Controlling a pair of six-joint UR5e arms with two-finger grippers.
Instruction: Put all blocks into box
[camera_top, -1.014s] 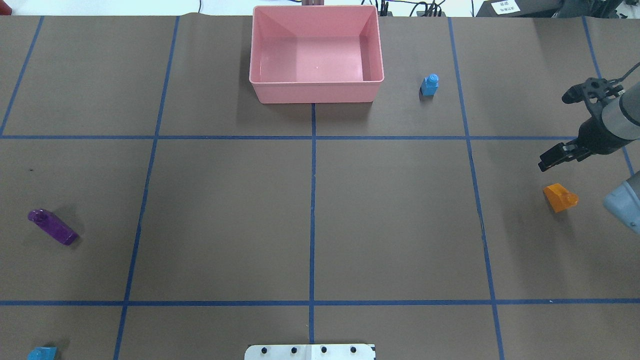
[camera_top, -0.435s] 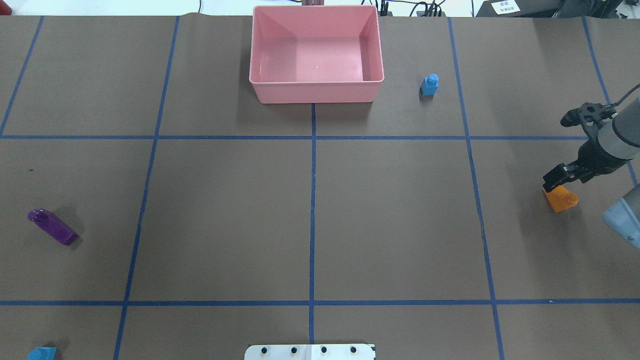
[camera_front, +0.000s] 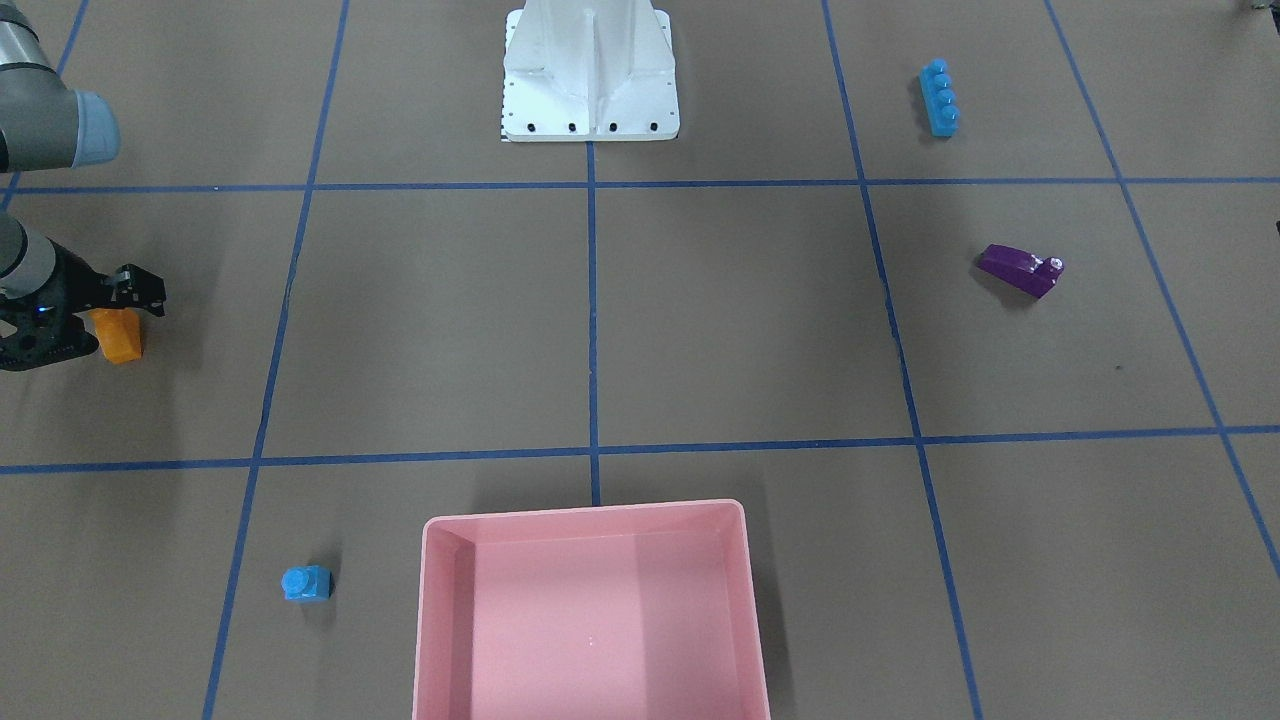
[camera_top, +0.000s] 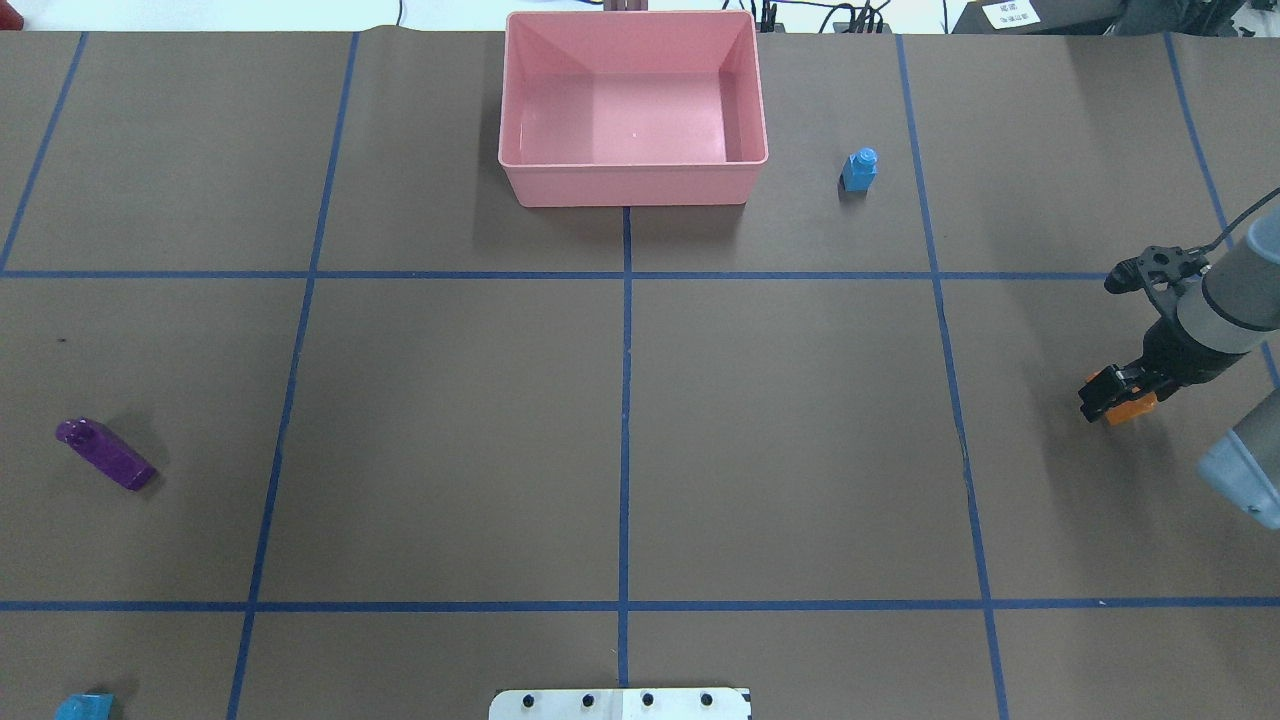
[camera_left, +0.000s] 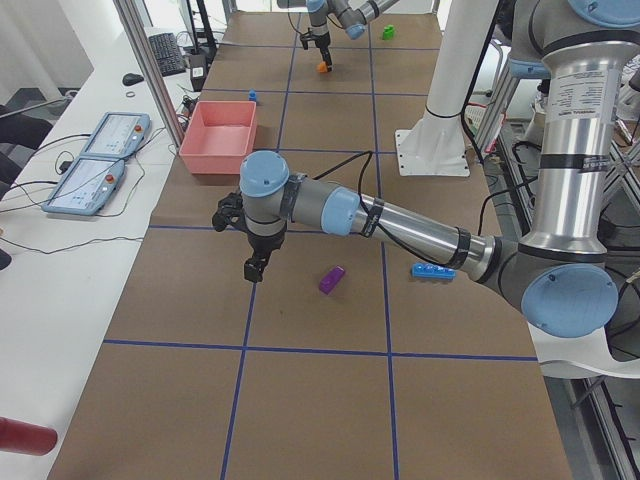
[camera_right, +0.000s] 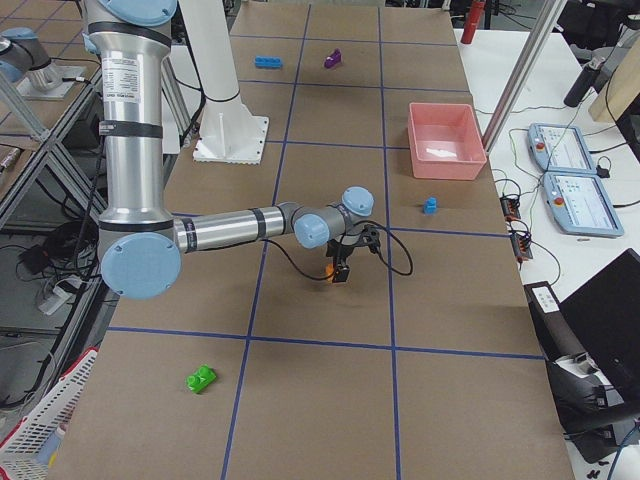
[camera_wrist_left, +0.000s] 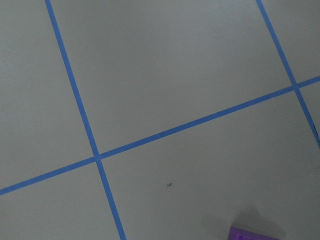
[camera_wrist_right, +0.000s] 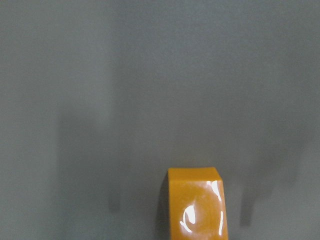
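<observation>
Two tablets (camera_left: 87, 184) on bench (camera_left: 50, 290), brown table (camera_top: 450, 400), blue tape grid (camera_top: 625, 400), pink box (camera_top: 625, 186)

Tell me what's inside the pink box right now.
No blocks: the pink box shows only its bare floor. The overhead view hides a strip behind its near wall, but the front-facing view shows that strip bare too.

Bright, even overhead light, soft shadows, white glare on the glossy orange block (camera_wrist_right: 196, 205)
</observation>
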